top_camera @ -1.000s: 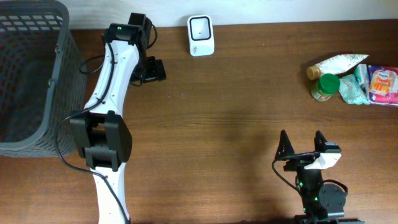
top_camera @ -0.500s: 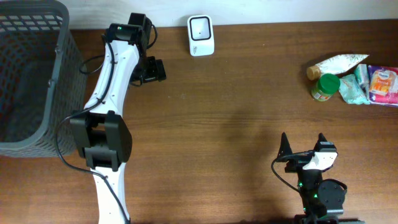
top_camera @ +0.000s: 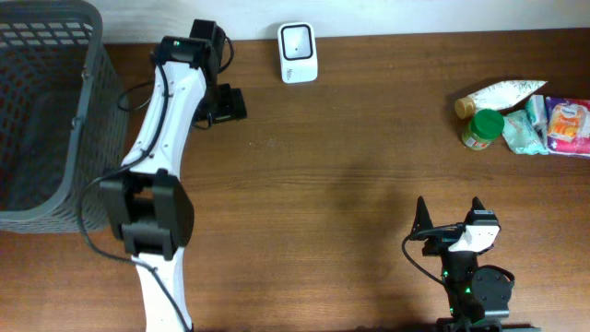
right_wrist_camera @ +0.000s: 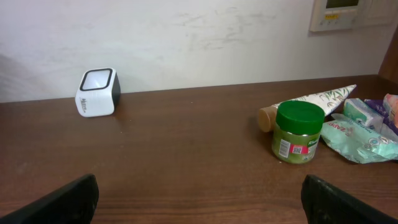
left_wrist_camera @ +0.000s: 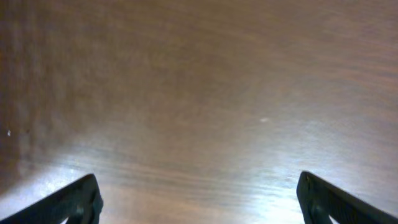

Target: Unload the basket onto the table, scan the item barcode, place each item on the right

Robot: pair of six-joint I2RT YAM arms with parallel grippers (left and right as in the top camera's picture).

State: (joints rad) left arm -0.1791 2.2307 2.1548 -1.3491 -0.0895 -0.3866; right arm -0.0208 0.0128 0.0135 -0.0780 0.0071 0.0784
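Green-lidded jar [top_camera: 481,128], which we judge the likeliest item to scan, stands upright well to the right of the scanner [top_camera: 298,53]. Our right tool [top_camera: 447,210], fingers apart and empty, is nearer it; the left tool [top_camera: 225,102], likewise apart, hangs just left of the scanner.

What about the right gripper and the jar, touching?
Apart. Overhead shows the right gripper near the front edge and the jar far across bare table; the right wrist view shows the jar well beyond the open fingers.
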